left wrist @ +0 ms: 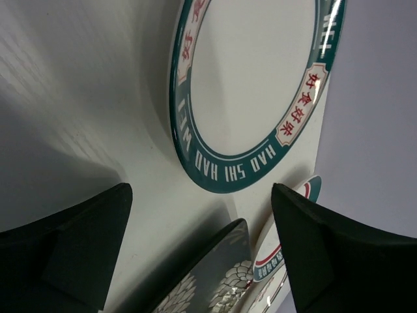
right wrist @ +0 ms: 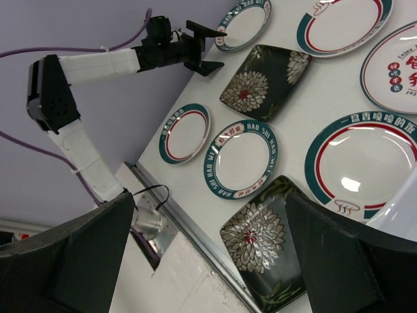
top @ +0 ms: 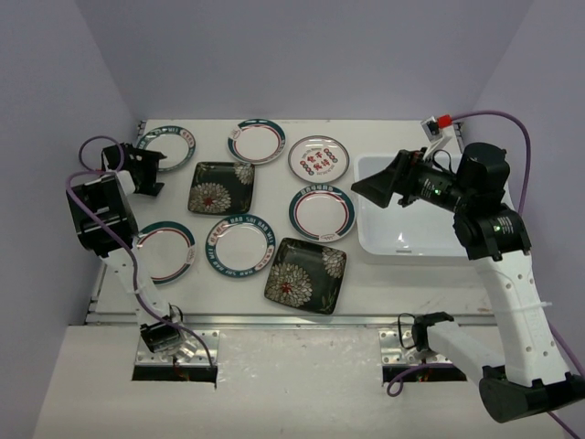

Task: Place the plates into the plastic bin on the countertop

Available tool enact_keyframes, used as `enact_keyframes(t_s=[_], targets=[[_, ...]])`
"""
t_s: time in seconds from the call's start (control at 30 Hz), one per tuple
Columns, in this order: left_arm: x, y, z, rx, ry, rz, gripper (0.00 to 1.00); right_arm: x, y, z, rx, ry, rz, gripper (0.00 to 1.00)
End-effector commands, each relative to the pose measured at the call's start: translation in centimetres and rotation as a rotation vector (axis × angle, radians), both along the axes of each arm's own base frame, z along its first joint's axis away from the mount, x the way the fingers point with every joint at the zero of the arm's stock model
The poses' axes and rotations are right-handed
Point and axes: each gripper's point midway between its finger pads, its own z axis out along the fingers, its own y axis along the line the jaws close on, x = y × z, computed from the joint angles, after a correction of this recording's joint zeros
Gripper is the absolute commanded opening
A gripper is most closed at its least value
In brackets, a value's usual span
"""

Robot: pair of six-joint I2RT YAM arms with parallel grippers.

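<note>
All eight plates (top: 239, 245) lie on the worktop (top: 375, 279) to the left of the plastic bin (top: 402, 249), none in it yet. The left fingers (left wrist: 71, 254), wide apart and empty, point at the teal-rimmed plate (left wrist: 254, 85) farthest from the bin. I'd have them come in low and pinch only its near lip, clear of the black square plate (top: 220, 187) beside it. The right fingers (right wrist: 71, 261), spread and empty, hover at the bin's left rim.

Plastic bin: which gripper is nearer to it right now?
Right. The right gripper is at the left rim of the bin; the left gripper is far off, by the back-left plate.
</note>
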Motion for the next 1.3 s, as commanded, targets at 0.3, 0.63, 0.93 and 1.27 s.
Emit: enact_keyframes(t_s=[0.3,0.63,0.93,1.27], targets=[[2.8,1.8,-2.8,0.027,0.048,0.025,0.51,0.5,-0.1,1.9,-0.007,-0.071,-0.015,0.99],[4.0,0.5,-1.3,-0.008,0.033,0.044,0.00,0.9,-0.8,1.8,-0.038,-0.065,-0.059,0.99],[5.8,-1.8,18.9,0.130,-0.360,0.023,0.00,2.6,-1.8,1.7,-0.051,-0.045,-0.151,0.99],[-0.7,-20.1,30.1,0.149,-0.623,-0.549,0.00,8.2,-0.1,1.0,-0.037,0.097,-0.122,0.99]])
